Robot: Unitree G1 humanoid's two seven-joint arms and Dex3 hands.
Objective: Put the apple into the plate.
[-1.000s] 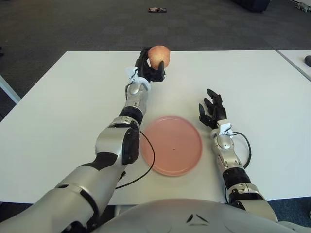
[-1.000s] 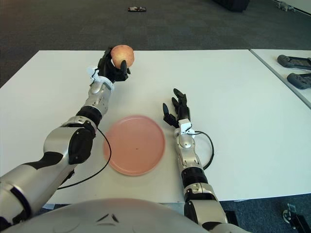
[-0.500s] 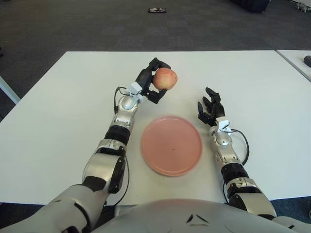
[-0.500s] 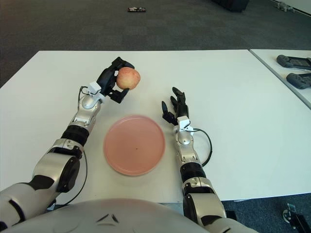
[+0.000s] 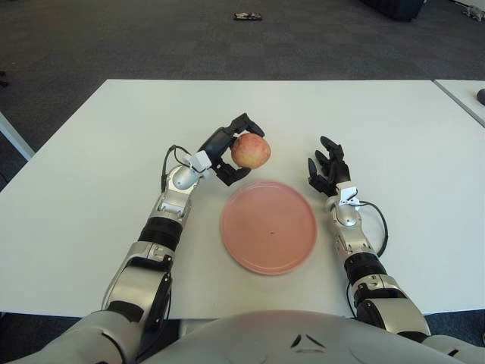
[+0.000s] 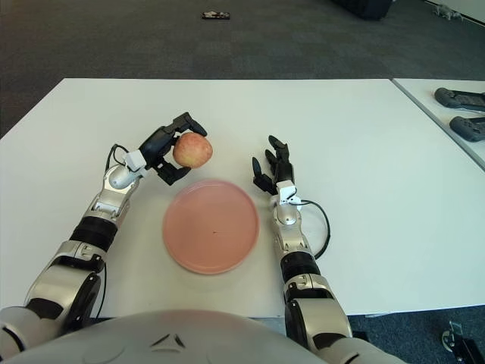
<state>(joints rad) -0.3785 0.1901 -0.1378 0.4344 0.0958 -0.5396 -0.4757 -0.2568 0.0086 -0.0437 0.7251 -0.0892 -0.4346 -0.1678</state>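
Observation:
My left hand is shut on a red-yellow apple, holding it in the air just beyond the far left rim of the pink plate. The plate lies flat on the white table with nothing in it. In the right eye view the apple shows above and left of the plate. My right hand shows to the right of the plate's far edge, fingers spread and holding nothing.
A black cable loops beside my right forearm. A second white table at the far right carries two dark controllers. A small dark object lies on the carpet beyond the table.
My left hand has carried the apple from the table's far side back toward me and down, ending close to the plate's far left rim. The right hand has stayed put.

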